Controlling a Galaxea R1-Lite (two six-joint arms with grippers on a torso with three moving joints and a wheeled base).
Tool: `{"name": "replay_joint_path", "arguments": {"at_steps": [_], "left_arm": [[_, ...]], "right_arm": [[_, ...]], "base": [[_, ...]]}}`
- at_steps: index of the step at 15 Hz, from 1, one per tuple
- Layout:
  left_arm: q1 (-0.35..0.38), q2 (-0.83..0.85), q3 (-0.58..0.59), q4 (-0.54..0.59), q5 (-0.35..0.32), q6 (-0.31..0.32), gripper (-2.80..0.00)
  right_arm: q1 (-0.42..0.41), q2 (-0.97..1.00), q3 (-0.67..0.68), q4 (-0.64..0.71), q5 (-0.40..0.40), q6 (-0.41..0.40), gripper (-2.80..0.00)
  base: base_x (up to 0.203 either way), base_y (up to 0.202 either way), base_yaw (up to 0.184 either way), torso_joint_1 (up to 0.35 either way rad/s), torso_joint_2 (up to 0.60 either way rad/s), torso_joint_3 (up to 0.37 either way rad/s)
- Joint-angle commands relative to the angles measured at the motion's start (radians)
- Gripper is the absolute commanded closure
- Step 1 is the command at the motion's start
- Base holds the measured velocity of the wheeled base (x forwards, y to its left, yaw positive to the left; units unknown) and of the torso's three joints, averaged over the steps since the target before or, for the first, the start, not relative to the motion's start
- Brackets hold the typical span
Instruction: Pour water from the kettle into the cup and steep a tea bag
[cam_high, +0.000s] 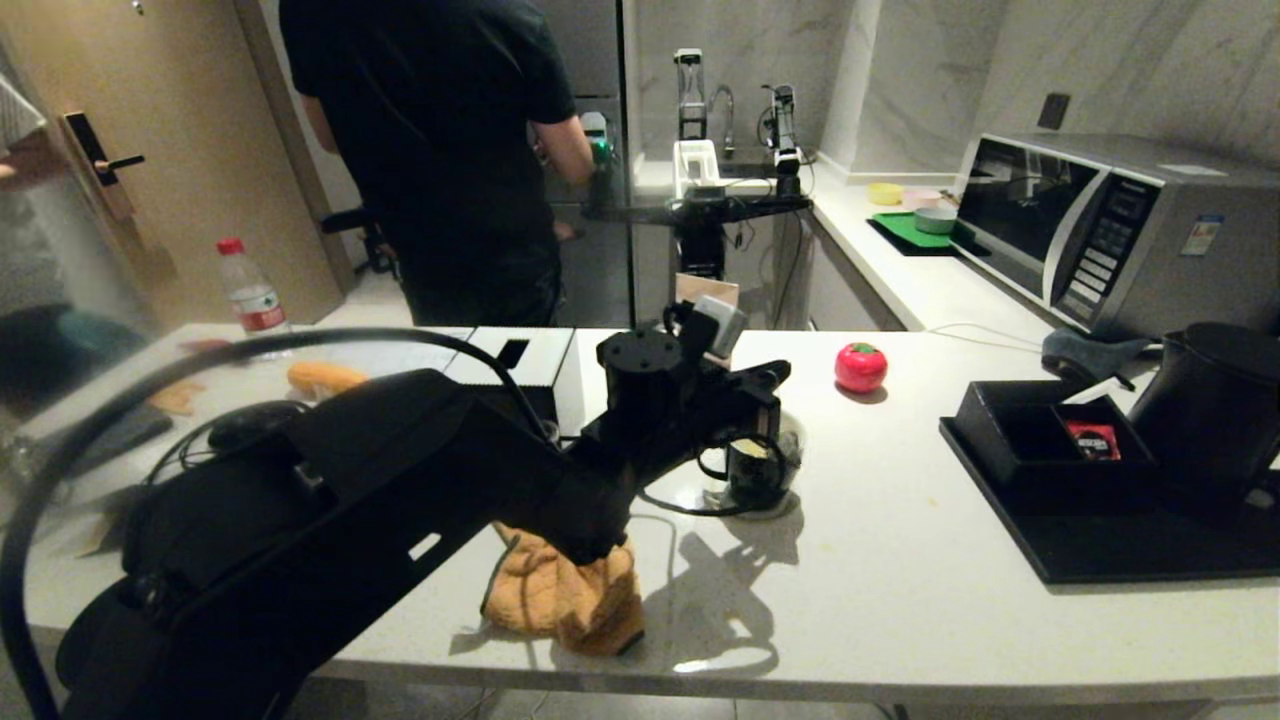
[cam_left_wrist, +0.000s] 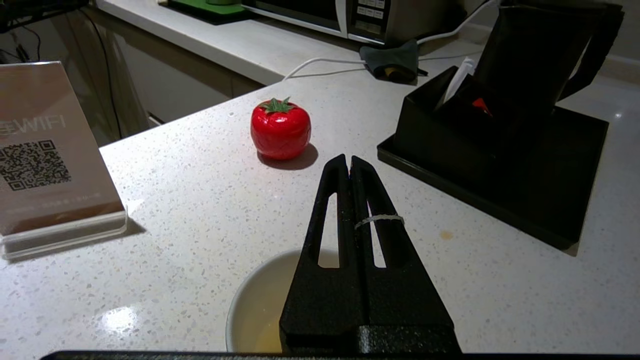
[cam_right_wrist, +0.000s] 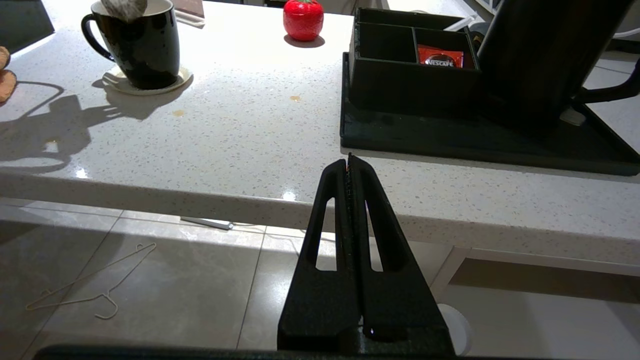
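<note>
- A small kitchenette, the sort found in a hotel room or flat.
- A white speckled stone counter (cam_high: 900, 560) runs round to a microwave (cam_high: 1110, 235).
- A faucet (cam_high: 722, 108) stands at the back, marble-look walls behind.
- A black tray (cam_high: 1100, 560) holds a kettle (cam_high: 1215, 400) and coffee sachets (cam_right_wrist: 440, 56).
- A WIFI QR sign (cam_left_wrist: 45, 150) stands on the counter.

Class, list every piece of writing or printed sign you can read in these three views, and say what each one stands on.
"WIFI": on the clear acrylic sign stand, above a QR code; the characters before it are too faint to read.
"NESCAFE": on the red sachet in the black organiser box.
Microwave panel buttons and side sticker: too small to read.
Water bottle label: too blurred to read.
</note>
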Motion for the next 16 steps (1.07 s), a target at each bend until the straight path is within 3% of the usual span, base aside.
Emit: {"name": "replay_joint_path", "arguments": {"at_steps": [1, 16], "left_arm": [[0.0, -0.001, -0.003, -0.006, -0.001, -0.001, 0.0], [0.037, 0.053, -0.005, -0.014, 0.002, -0.001, 0.0]], "right_arm": [[0.0, 0.001, 0.0, 0.0, 0.0, -0.001, 0.0], [0.0, 0.001, 0.0, 0.0, 0.0, -0.001, 0.0]], "base": [[0.0, 0.0, 0.0, 0.0, 0.0, 0.0], [0.0, 0.0, 0.0, 0.0, 0.0, 0.0]]}}
